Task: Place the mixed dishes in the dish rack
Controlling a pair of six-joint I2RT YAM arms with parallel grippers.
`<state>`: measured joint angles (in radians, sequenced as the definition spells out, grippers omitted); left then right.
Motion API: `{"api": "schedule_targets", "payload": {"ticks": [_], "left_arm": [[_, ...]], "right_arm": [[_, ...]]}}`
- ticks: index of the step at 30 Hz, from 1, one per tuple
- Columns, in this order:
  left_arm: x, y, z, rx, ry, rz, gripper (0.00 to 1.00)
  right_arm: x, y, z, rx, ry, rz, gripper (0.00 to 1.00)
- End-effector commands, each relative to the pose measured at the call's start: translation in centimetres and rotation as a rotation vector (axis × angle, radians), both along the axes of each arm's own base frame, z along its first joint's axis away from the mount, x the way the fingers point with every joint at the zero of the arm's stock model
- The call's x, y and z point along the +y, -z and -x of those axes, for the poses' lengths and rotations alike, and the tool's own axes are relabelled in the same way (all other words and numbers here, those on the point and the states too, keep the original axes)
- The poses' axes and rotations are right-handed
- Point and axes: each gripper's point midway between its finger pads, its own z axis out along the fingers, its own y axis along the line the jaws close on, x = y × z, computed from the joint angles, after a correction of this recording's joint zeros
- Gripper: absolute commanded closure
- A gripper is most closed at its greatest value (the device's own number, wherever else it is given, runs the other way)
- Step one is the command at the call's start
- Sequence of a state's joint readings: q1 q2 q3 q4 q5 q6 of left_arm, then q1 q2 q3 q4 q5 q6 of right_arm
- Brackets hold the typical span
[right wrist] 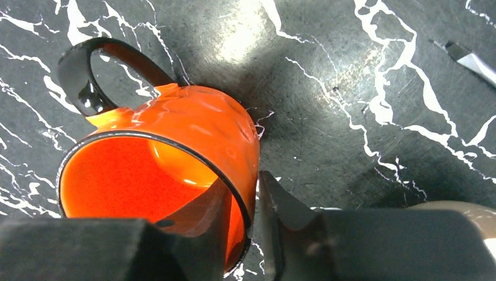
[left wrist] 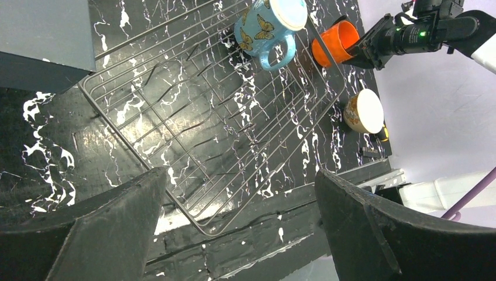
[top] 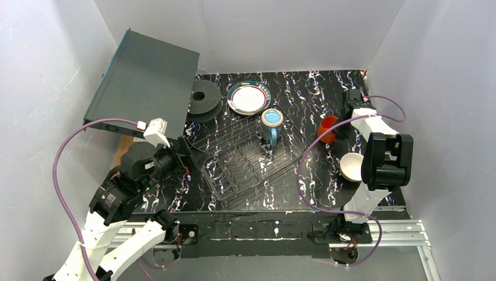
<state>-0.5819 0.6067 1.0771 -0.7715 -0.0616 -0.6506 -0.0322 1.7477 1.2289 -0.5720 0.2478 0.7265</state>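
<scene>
We see the right gripper (right wrist: 244, 193) pinching the rim of the small orange cup (right wrist: 193, 123), tilted beside the far right corner of the dish rack (top: 245, 170), mouth toward that gripper, handle opposite; the left gripper (left wrist: 240, 175) gapes.

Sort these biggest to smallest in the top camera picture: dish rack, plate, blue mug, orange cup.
1. dish rack
2. green-and-red rimmed plate
3. blue mug and orange cup look alike, cup partly hidden

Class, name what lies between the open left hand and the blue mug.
The dish rack: its bare wire floor and tines span the stretch from the left hand to the blue mug, seen best in the left wrist view.
</scene>
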Motion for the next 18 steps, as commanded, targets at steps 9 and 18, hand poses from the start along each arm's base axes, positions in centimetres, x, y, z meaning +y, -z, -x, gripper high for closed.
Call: {"api": "schedule_targets", "payload": {"ticks": [9,18], "left_arm": [[-0.5,-1.0,0.4,0.010,0.022,0.026,0.02],[-2.6,-0.5,0.1,0.069,0.088,0.064,0.02]], "right_arm": [[-0.4,-7.2,-0.7,-0.203,-0.027,0.077,0.99],[6.5,-19.6,0.2,-0.654,-0.316,0.037,0.99]]}}
